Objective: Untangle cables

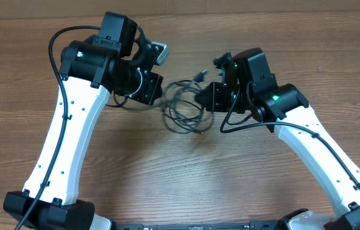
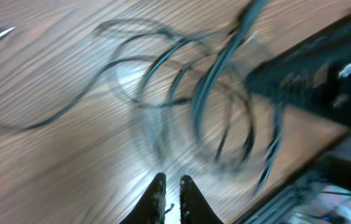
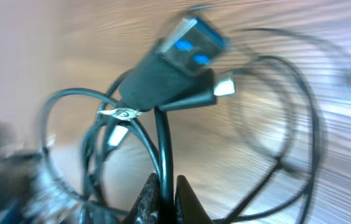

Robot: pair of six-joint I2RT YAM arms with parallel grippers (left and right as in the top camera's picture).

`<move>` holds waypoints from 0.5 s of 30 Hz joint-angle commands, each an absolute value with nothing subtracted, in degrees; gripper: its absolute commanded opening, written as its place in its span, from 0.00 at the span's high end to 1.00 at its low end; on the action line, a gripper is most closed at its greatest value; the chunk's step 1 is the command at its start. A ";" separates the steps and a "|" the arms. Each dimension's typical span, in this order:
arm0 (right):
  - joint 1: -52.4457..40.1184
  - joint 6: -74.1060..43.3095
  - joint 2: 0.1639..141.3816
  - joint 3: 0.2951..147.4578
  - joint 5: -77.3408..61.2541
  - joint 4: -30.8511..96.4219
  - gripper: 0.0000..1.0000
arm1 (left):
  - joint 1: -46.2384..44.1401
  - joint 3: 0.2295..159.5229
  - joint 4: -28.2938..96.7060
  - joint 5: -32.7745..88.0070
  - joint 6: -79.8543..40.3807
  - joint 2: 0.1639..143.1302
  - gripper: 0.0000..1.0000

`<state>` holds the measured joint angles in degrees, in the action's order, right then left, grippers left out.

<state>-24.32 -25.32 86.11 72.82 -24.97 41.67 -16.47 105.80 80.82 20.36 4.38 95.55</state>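
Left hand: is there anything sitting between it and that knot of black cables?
Nothing visible does. Only bare table lies between the left hand and the cables. The right hand grips them from the far side.

Two robot arms (image 1: 78, 121), one table (image 1: 167, 185), one tangle of cables (image 1: 183, 108); the cords within cannot be counted.

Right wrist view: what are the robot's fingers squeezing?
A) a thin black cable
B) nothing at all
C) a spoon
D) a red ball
A: the fingers are closed on a thin black cable that runs up from between them toward the plugs.
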 commanded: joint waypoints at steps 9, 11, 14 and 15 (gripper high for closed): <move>-23.92 -27.46 85.56 73.32 -11.75 41.12 0.96 | -16.05 106.56 81.41 13.06 1.48 95.35 0.92; -23.81 -29.10 85.10 73.52 -14.55 37.30 0.96 | -16.05 106.56 81.14 17.28 1.54 95.35 0.88; -23.81 -33.17 84.03 73.80 -17.45 30.52 0.96 | -16.05 106.56 81.01 22.63 1.58 95.35 0.78; -23.81 -33.26 83.55 73.91 -19.62 27.31 0.96 | -16.05 106.56 81.03 23.77 1.50 95.35 0.72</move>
